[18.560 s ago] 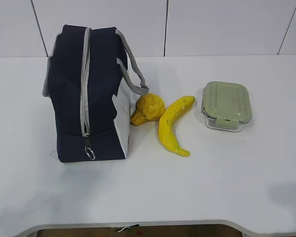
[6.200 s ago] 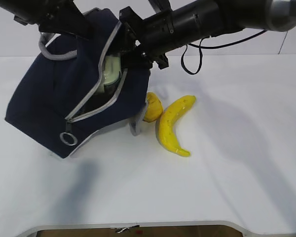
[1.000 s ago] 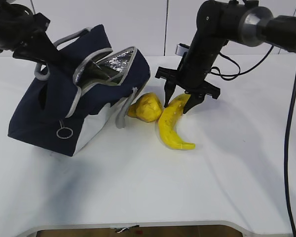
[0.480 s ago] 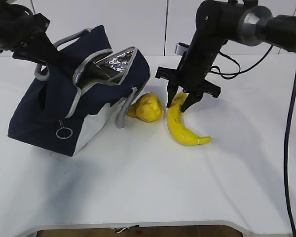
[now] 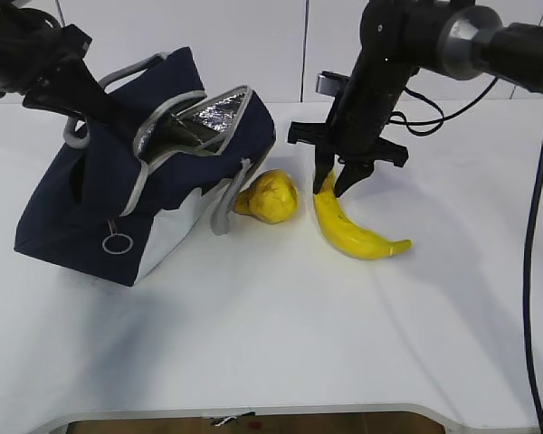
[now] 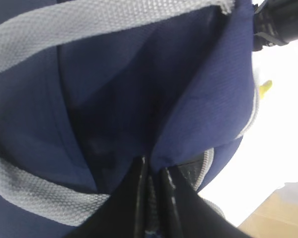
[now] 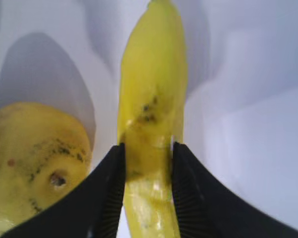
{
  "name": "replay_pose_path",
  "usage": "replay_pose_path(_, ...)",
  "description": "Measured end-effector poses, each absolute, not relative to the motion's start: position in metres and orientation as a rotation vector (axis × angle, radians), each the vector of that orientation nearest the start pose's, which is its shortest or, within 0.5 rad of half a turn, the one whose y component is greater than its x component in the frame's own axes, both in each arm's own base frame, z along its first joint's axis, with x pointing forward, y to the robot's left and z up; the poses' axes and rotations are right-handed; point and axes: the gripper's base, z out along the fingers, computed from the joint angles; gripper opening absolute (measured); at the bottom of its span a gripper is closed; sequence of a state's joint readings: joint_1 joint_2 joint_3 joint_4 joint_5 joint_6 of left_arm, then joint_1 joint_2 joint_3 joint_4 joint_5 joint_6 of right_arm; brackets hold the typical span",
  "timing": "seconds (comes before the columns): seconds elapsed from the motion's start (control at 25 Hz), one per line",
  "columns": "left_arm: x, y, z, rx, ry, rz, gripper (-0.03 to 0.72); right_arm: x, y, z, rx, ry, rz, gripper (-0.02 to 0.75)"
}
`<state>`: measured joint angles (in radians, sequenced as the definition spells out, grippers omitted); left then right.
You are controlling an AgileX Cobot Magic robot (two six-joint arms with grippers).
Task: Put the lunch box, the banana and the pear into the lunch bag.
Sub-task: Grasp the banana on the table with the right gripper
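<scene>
White table (image 5: 253,344) broad and bare in front, right gripper (image 5: 340,183) clamping banana (image 5: 357,231) end, left gripper (image 6: 150,198) pinching lunch bag (image 5: 136,203).

1. The left gripper (image 6: 150,198) shows in the left wrist view only as two dark fingers at the bottom edge, cut off below; in the exterior view it is visible at the top left, at the lunch bag (image 5: 109,203).
2. The bag's inside is mostly out of sight; only a strip of foil lining (image 5: 208,116) shows, so its contents cannot be told.
3. The banana (image 7: 151,114) runs off the top and bottom of the right wrist frame.
4. The pear (image 7: 35,163) is cut by the left and bottom edges there.
</scene>
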<state>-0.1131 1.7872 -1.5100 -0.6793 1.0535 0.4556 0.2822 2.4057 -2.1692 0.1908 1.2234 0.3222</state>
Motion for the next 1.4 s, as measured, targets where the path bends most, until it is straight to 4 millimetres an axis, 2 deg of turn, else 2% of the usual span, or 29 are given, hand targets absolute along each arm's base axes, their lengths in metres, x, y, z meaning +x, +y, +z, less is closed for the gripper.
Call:
replay_pose_path(0.16, 0.3729, -0.0925, 0.2957, 0.421, 2.582, -0.788, 0.022, 0.4805, 0.1550, 0.1809, 0.096, 2.981, 0.333, 0.300)
replay_pose_path(0.36, 0.3728, -0.0925, 0.2957, 0.421, 2.583, -0.788, 0.022, 0.4808, 0.1539, 0.1807, 0.084, 2.979, 0.314, 0.472)
replay_pose_path(0.48, 0.3728, -0.0925, 0.2957, 0.421, 2.583, -0.788, 0.022, 0.4807, 0.1542, 0.1808, 0.085, 2.979, 0.319, 0.509)
replay_pose_path(1.4, 0.3726, -0.0925, 0.2956, 0.423, 2.585, -0.789, 0.022, 0.4822, 0.1540, 0.1790, 0.082, 2.979, 0.308, 0.517)
